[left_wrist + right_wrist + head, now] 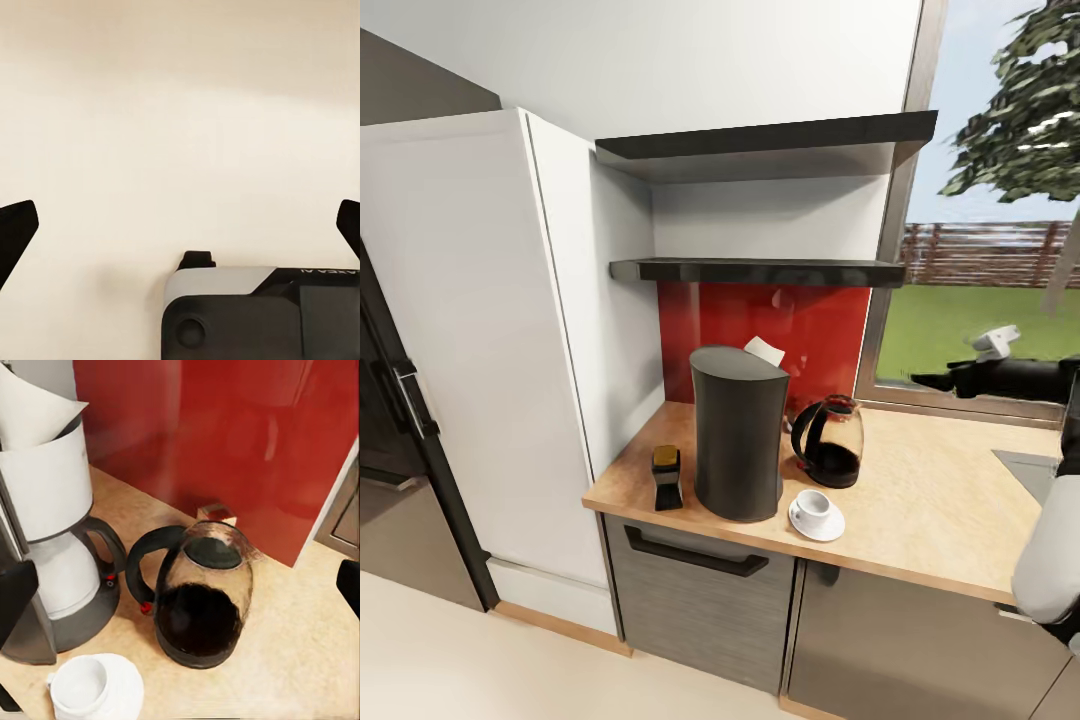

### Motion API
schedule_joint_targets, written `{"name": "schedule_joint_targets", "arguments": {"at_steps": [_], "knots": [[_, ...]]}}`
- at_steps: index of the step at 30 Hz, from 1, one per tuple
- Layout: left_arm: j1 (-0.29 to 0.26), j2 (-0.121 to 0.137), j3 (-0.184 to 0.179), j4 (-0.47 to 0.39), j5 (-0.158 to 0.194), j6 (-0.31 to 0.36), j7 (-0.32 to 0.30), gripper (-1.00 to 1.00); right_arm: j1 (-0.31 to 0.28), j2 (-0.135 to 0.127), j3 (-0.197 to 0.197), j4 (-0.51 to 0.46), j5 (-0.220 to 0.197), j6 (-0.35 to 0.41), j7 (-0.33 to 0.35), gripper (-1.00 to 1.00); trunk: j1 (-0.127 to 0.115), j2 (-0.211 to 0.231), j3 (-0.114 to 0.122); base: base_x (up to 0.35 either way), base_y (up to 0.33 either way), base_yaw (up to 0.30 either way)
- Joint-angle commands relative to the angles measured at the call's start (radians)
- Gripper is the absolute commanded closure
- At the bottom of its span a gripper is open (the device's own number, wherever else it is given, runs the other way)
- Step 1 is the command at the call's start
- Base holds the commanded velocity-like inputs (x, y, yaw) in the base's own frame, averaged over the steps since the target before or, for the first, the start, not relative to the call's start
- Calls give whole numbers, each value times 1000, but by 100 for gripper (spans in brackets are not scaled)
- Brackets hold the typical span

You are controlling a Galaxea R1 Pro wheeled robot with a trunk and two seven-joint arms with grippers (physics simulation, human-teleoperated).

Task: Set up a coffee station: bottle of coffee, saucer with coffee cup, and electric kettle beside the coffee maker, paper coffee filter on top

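Observation:
On the wooden countertop [920, 500] stands the dark grey coffee maker [738, 435], with a white paper filter [764, 350] on its top. Left of it is the small dark bottle of coffee [666, 476]. The glass electric kettle [830, 442] stands at its right, and the white cup [813, 504] rests on its saucer [832, 526] in front. My right gripper [932, 381] hovers open above the counter, right of the kettle. In the right wrist view the kettle [202, 600], coffee maker [52, 547], filter [30, 412] and cup [79, 684] lie ahead of the open right gripper [180, 589]. My left gripper [180, 221] is open over beige floor.
Two dark wall shelves [760, 270] hang over the red backsplash [810, 330]. A tall white cabinet [460, 330] bounds the counter at left, and a window [990, 300] lies behind my right arm. A sink edge [1040, 470] sits at far right. The robot base [262, 315] shows below the left gripper.

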Motion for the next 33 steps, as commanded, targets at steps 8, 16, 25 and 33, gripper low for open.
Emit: {"name": "schedule_joint_targets", "arguments": {"at_steps": [8, 16, 25, 33], "knots": [[-1, -1, -8, 3, 8, -13, 0, -100, 96, -6, -159, -32, 9, -51, 22, -100, 0, -1, 0, 0, 0, 0], [-1, -1, -8, 3, 8, -15, 0, -100, 244, -7, -257, -122, 3, -57, 30, -100, 0, -1, 0, 0, 0, 0], [-1, -1, -9, 3, 8, -16, 0, -100, 427, 9, -522, -118, 3, -241, 115, -100, 0, -1, 0, 0, 0, 0], [-1, -1, -10, 3, 9, -35, 0, -100, 559, 169, -852, -104, 2, -583, 124, -100, 0, -1, 0, 0, 0, 0]]}}
